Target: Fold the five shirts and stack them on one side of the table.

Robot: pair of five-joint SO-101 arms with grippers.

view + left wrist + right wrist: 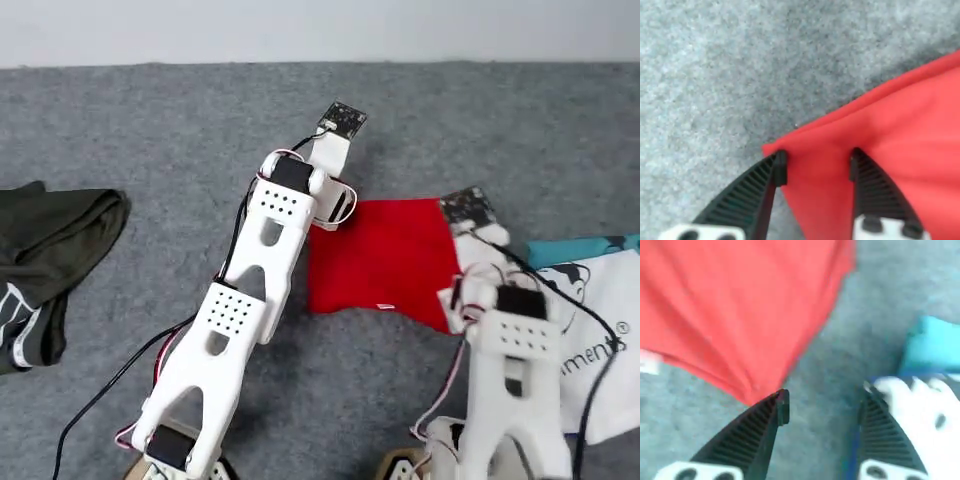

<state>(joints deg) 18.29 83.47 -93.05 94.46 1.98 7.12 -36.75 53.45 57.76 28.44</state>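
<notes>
A red shirt (pixel 385 255), partly folded, lies on the grey felt table (pixel 180 130) between my two arms. My left gripper (pixel 335 208) is at its far left corner. In the left wrist view the left gripper (pixel 817 167) is open, its fingers straddling that corner of the red shirt (pixel 880 150). My right gripper (pixel 468 240) is at the shirt's right edge. In the right wrist view it (pixel 825 410) is open over bare felt, with the red shirt (pixel 740 305) beside one finger and a white shirt (pixel 930 405) at the other.
A white printed shirt (pixel 600 330) lies over a teal one (pixel 580 248) at the right edge. A dark green shirt (pixel 55 235) and another dark garment (pixel 25 330) lie bunched at the left edge. Bare felt stretches along the back.
</notes>
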